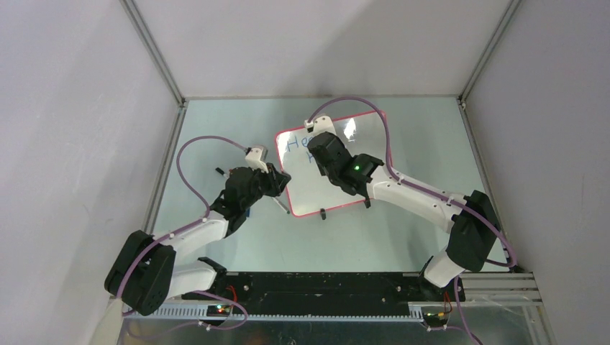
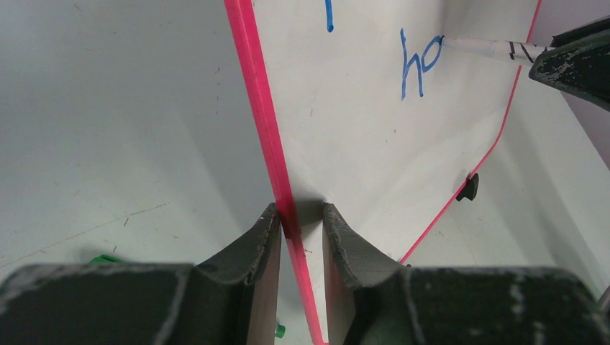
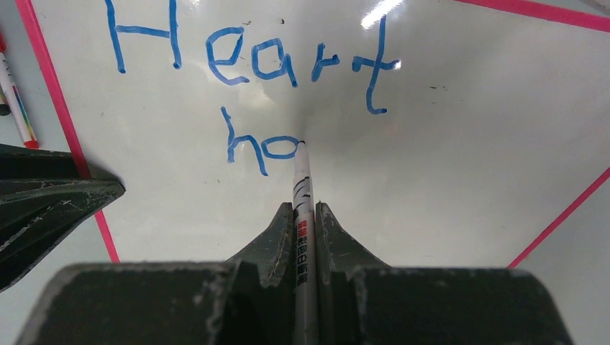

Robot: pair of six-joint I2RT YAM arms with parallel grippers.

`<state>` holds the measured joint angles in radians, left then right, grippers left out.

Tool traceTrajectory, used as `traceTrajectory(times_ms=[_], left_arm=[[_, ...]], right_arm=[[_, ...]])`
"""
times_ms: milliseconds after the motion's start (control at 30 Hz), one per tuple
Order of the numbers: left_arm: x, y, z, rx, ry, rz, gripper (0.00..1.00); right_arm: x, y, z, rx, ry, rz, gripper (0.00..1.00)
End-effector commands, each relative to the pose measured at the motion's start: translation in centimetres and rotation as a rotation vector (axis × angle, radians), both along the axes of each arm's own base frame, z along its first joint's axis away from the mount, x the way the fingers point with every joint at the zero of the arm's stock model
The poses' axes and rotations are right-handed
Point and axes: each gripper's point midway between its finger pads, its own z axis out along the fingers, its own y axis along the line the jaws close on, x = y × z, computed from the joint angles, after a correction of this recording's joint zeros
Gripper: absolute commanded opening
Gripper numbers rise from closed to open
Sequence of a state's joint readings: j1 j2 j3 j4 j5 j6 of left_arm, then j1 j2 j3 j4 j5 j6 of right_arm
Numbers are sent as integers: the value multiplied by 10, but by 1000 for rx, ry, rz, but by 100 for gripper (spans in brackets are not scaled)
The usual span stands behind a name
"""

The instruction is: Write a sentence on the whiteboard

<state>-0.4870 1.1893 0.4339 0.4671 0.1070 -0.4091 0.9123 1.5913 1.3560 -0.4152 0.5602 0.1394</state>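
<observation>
Right gripper writing on whiteboard, left gripper pinching its red frame.
Whiteboard lying mid-table toward 12 o'clock, bare table showing at its 3 and 6 o'clock. Left jaws part-closed, clamping the 8 o'clock edge. Right jaws squeezing tight on marker, tip touching sentence: two lines, "Heart", "ho". Several markers counted: spare markers lying just outside the frame at 9 o'clock in the right wrist view. Two black feet at 6 o'clock.

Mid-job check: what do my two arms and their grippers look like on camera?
The left arm and right arm have white links between bulky black joint housings, with a purple cable looping along each. A green light glows on the right wrist. The gripper fingers are dark, curved and scuffed pale at the edges.
</observation>
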Motion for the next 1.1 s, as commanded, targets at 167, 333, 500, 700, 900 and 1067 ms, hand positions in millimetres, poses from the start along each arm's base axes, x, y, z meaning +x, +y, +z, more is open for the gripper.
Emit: traceTrajectory(times_ms=[167, 333, 500, 700, 900, 1067], left_arm=[[6, -2, 17, 22, -61, -3, 27], [6, -3, 17, 21, -60, -4, 27], [6, -2, 17, 22, -60, -2, 27], [6, -2, 17, 21, -59, -3, 27], [6, -3, 17, 21, -60, -5, 27], [6, -3, 17, 21, -61, -5, 27]], right_arm=[[-3, 2, 37, 101, -47, 14, 0], [-4, -5, 49, 131, -73, 11, 0], [3, -13, 47, 123, -73, -19, 0], [9, -16, 45, 118, -77, -29, 0], [12, -11, 42, 117, -73, -19, 0], [13, -6, 40, 116, -70, -6, 0]])
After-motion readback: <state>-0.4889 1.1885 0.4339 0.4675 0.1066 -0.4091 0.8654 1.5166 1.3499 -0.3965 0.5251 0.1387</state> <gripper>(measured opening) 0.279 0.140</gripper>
